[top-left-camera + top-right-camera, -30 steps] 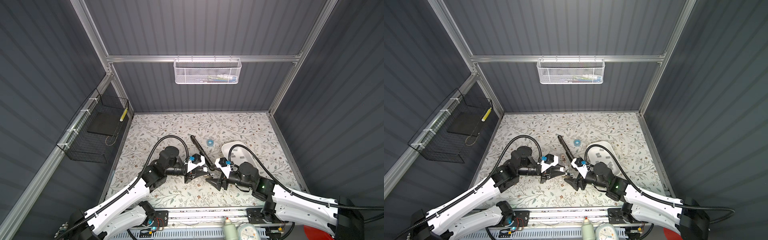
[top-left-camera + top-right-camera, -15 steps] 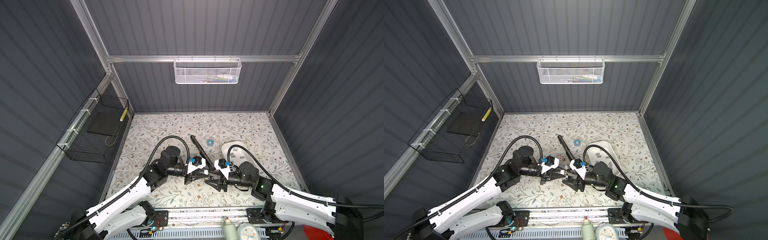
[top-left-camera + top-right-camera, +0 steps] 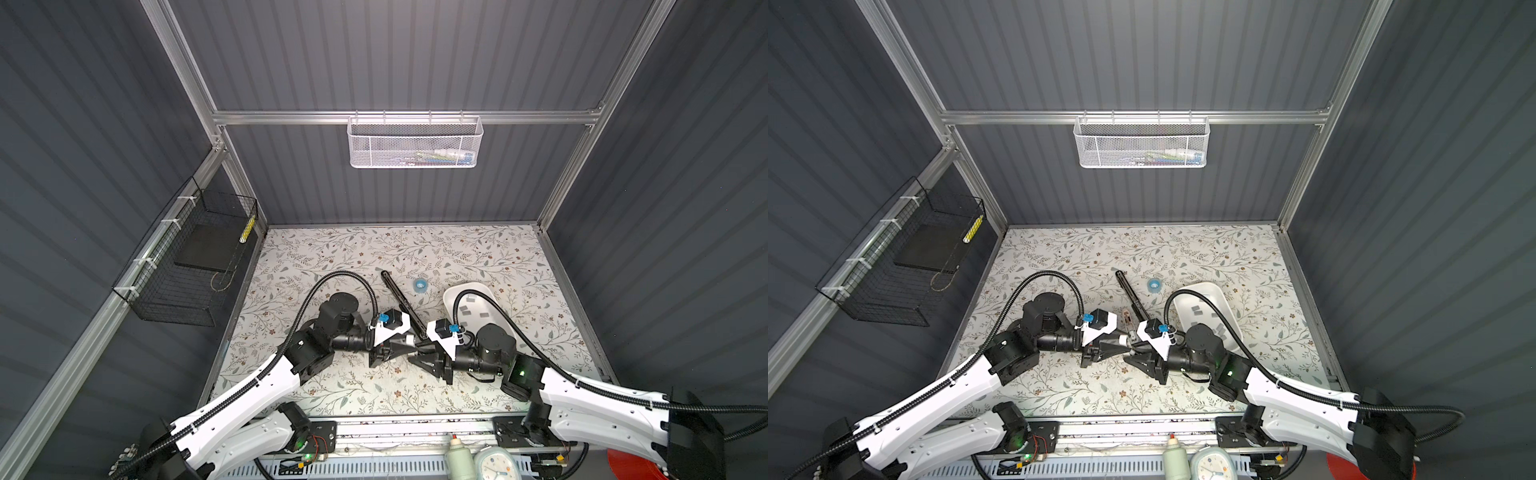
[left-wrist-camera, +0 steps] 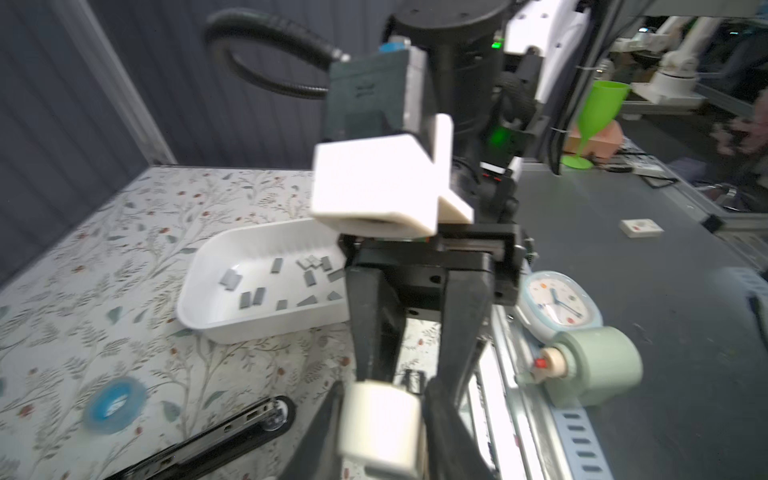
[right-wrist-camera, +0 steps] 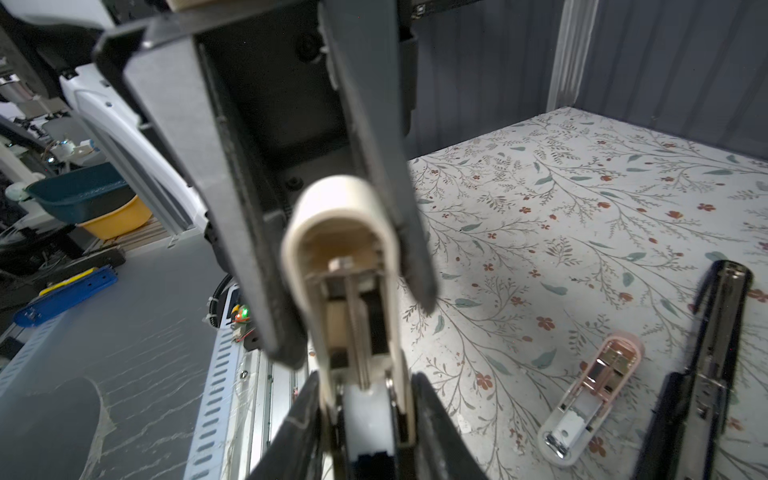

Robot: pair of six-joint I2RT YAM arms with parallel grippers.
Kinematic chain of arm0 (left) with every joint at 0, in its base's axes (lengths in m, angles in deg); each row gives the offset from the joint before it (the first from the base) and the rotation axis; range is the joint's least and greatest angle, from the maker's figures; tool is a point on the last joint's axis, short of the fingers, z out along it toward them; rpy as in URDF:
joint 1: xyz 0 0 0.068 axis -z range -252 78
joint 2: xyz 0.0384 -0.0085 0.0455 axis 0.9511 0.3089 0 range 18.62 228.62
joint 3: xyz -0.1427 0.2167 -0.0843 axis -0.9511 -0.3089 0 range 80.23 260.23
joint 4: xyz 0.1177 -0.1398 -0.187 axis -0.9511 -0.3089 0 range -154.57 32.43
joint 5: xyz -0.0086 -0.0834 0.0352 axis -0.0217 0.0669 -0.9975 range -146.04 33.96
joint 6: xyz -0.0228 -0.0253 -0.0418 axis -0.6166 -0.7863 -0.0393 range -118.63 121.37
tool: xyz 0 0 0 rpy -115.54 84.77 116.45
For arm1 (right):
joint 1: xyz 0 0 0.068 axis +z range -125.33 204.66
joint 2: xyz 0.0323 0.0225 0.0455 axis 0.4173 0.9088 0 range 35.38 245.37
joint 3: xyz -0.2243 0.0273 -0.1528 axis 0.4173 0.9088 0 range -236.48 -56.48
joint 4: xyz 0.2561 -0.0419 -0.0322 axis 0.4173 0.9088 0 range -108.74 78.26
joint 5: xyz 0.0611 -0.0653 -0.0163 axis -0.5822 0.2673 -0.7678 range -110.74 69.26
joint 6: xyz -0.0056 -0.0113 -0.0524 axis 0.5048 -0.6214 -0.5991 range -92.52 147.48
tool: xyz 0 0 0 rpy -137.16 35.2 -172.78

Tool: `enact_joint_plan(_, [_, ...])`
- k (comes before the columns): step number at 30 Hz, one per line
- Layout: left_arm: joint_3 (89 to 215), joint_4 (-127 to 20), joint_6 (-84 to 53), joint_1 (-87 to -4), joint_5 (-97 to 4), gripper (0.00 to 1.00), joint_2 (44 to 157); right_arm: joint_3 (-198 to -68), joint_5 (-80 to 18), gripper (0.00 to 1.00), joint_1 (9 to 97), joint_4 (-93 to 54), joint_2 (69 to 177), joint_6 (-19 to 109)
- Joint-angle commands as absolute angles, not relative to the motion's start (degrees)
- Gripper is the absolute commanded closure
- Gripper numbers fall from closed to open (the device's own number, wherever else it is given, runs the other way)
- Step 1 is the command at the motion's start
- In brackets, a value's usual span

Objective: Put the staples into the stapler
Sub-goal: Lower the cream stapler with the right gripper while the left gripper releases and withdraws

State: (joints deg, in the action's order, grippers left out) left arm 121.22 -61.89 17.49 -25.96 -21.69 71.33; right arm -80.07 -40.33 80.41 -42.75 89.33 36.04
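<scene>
- Right gripper [image 5: 365, 399]: clamped on one end of a cream stapler [image 5: 340, 220], a finger pressed to each side, the opened inside facing the right wrist camera.
- Left gripper [image 4: 382, 399]: tip to tip with the right, fingers [image 5: 249, 232] flanking the stapler's rounded far end. Narrowly parted at most, and cannot tell whether gripping or merely alongside.
- On the floral mat just past the meeting point: a small pink stapler [image 5: 590, 399] lying open, with a long black stapler [image 3: 397, 293] beside it, also opened flat.
- Further out, beyond the black stapler: a small blue roll [image 3: 420, 285].
- Staples [image 4: 258, 296]: none at either gripper. All scattered loose in the white tray [image 4: 249, 328], which sits on the mat beside the right arm, well apart from the held stapler.
</scene>
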Motion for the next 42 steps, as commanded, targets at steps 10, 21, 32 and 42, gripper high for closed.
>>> enact_joint_plan(10, [114.38,-55.22,0.30,-25.88,-74.19,0.00,63.79,-90.59,-11.08,1.00,84.01,-33.79,103.95,52.39])
enact_joint_plan(21, [109.52,-55.45,-8.51,-25.91,-97.56,0.00,54.47,-114.10,-1.85,1.00,89.44,-18.82,133.14,64.68])
enact_joint_plan(32, [109.93,-56.94,-12.60,-25.90,-106.12,0.00,53.85,-122.27,2.54,1.00,89.24,-13.48,143.82,68.73])
enact_joint_plan(42, [111.44,-57.44,-11.55,-25.93,-104.19,0.00,58.39,-127.89,6.44,1.00,88.90,-7.46,149.53,71.71])
